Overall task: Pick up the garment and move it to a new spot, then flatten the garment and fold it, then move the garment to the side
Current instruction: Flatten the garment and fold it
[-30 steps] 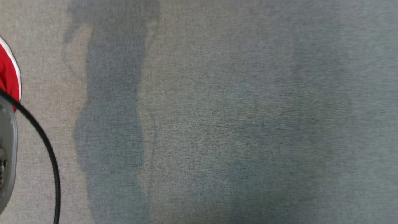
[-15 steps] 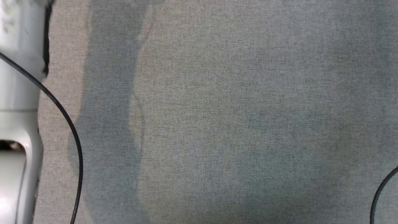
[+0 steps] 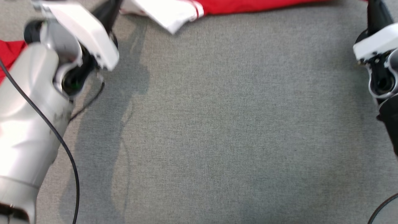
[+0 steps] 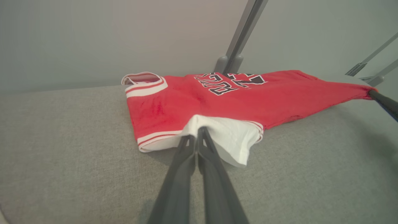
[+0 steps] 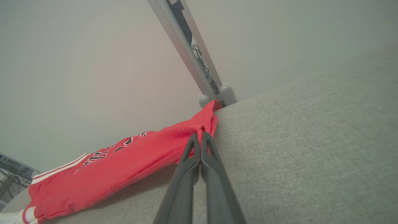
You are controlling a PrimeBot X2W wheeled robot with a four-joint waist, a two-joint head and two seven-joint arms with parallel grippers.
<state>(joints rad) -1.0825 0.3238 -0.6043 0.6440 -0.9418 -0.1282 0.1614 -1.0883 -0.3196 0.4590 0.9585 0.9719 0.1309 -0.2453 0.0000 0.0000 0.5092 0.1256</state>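
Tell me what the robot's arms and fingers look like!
The left arm is chunky, shiny silver-white, with a thin black cable looping over it. The right arm has white and black parts. The left gripper and right gripper each have two long, skinny dark-grey fingers.

You see a jersey [image 4: 279, 96] in red with white striped trim and black lettering; the cloth surface [image 3: 217, 124] is speckled grey.

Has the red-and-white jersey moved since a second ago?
Yes: both grippers are holding the red-and-white jersey, and they have moved down and carried it along.
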